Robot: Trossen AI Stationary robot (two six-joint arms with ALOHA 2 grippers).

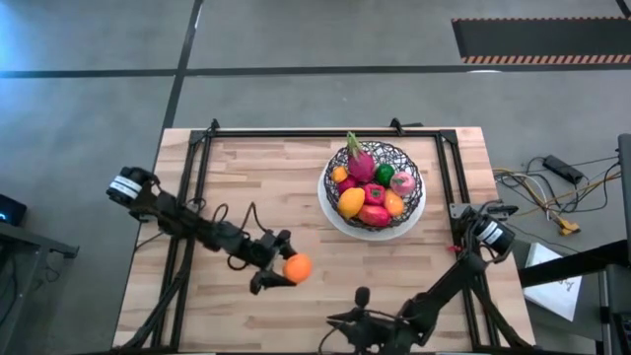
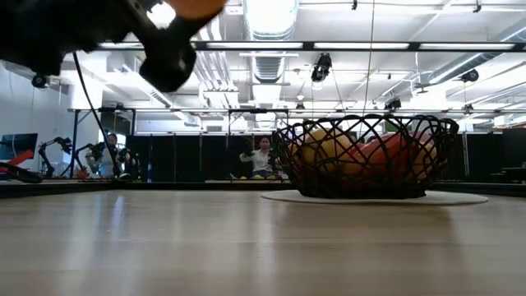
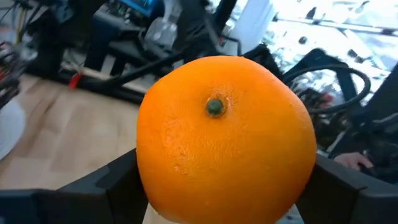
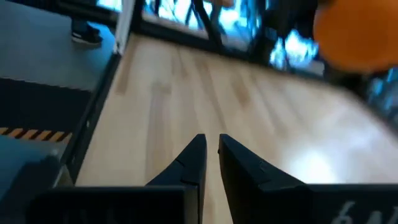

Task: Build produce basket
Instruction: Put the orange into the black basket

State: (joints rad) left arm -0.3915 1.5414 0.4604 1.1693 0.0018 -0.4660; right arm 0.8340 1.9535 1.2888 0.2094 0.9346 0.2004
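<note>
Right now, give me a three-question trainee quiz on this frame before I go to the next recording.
1. True or false: the left gripper holds the orange clear of the table.
2. The basket stands: A) on the table's far right part, B) at its near left corner, C) on the floor.
3. Fill in: the right gripper moves above the table at the near edge, holding ____.

Key: 1 true; 2 A; 3 nothing.

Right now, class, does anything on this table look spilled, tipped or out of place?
Nothing stands out. The basket sits upright with its fruit inside. The only piece outside is the orange, held by the left gripper above the table, not dropped.
</note>
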